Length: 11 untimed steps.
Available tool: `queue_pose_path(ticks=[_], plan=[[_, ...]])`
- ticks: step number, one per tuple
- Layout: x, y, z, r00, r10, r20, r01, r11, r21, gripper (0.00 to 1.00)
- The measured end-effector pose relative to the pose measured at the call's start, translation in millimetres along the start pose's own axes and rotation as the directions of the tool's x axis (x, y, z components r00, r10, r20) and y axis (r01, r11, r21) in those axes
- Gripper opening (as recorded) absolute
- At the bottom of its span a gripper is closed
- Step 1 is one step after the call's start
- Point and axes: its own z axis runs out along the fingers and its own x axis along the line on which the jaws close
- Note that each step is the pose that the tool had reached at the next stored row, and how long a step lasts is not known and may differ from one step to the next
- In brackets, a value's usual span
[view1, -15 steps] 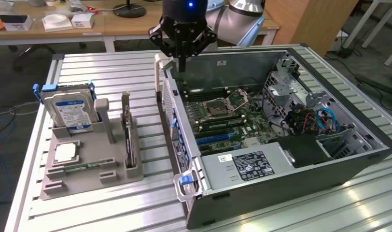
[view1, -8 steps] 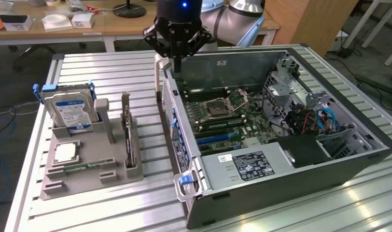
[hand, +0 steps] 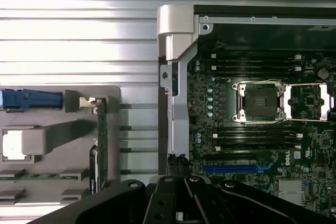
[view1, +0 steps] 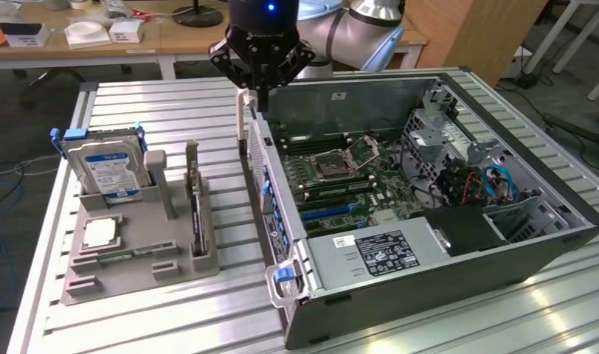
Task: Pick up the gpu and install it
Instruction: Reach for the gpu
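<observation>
The gpu (view1: 194,198) is a thin dark card standing on edge in a slot of the grey holder tray (view1: 181,269), on the exterior view's left. In the wrist view the gpu (hand: 101,129) appears as a narrow green edge with a silver bracket at one end. My gripper (view1: 261,105) hangs shut and holds nothing. It is above the far end of the open computer case's side wall (view1: 270,184), away from the gpu. Its black linkages and closed fingertips (hand: 177,160) hover over the case edge beside the motherboard (hand: 252,145).
In the tray, a silver hard drive (view1: 102,168) with blue rails stands upright, and a processor chip (view1: 101,232) and a memory stick (view1: 132,254) lie flat. The case holds an empty CPU socket (view1: 346,157), blue slots (hand: 231,169) and a power supply (view1: 378,251). A ribbed metal table (view1: 161,110) lies underneath.
</observation>
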Motion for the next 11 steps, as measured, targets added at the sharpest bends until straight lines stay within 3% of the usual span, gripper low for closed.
queue_pose_path(ticks=[6,11], plan=[[11.0,-0.3,0.0,1.0,0.0,-0.0015,0.0,1.0,0.0,0.1],[17.3,-0.5,0.0,0.9999,0.001,-0.0104,-0.001,1.0,0.0002,0.1]])
